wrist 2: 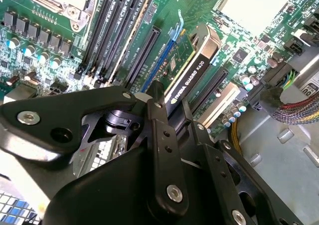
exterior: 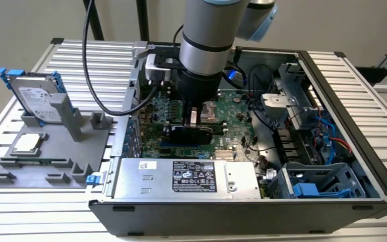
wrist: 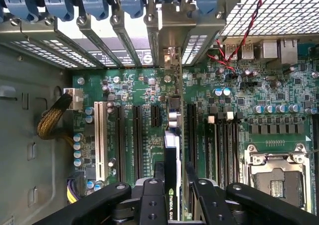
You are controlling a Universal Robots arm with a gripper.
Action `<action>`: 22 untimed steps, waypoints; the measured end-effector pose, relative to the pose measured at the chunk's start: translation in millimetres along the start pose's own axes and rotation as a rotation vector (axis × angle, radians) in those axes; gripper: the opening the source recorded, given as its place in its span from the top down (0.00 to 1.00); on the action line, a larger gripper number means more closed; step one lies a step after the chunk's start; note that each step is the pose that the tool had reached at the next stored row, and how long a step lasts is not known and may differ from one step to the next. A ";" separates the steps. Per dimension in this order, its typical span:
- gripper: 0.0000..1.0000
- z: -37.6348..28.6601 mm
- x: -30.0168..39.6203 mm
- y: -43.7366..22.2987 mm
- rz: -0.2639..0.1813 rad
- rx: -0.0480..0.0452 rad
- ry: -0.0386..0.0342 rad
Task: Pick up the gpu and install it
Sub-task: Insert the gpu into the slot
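Observation:
Inside the open computer case (exterior: 344, 106), the gpu (exterior: 192, 132) stands on edge over the green motherboard (exterior: 237, 108). In both wrist views it is a thin card with a black cooler (wrist 2: 192, 65) seen edge-on (wrist: 172, 155), lined up along the long expansion slots (wrist: 135, 135). Its far end points at the rear bracket openings (wrist: 164, 40). My gripper (exterior: 193, 120) reaches straight down into the case and is shut on the gpu, one black finger on each face (wrist: 173, 182) (wrist 2: 174, 110). Whether the card's lower edge sits in a slot is hidden.
The silver power supply (exterior: 187, 176) lies along the case's near edge, and a drive cage with blue parts (exterior: 314, 186) on the exterior view's right. A grey fixture (exterior: 46, 151) outside holds a hard drive in a blue frame (exterior: 36, 98) and a CPU chip (exterior: 28, 143). The CPU socket (wrist: 276, 175) adjoins the memory slots.

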State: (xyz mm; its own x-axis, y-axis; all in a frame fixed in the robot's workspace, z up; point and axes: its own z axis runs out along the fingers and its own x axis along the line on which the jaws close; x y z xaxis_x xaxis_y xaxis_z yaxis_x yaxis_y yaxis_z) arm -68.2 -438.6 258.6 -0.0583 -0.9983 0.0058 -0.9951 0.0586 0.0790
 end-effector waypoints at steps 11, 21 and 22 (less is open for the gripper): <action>1.00 0.4 0.0 0.1 0.000 0.0002 -0.0005; 1.00 3.6 0.8 2.5 0.000 0.0002 -0.0002; 1.00 4.2 0.8 2.5 0.000 0.0000 0.0002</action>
State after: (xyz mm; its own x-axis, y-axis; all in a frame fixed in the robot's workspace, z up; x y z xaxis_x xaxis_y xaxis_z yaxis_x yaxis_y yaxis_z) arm -71.1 -439.3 254.6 -0.0582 -0.9983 0.0060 -0.9951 0.0585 0.0791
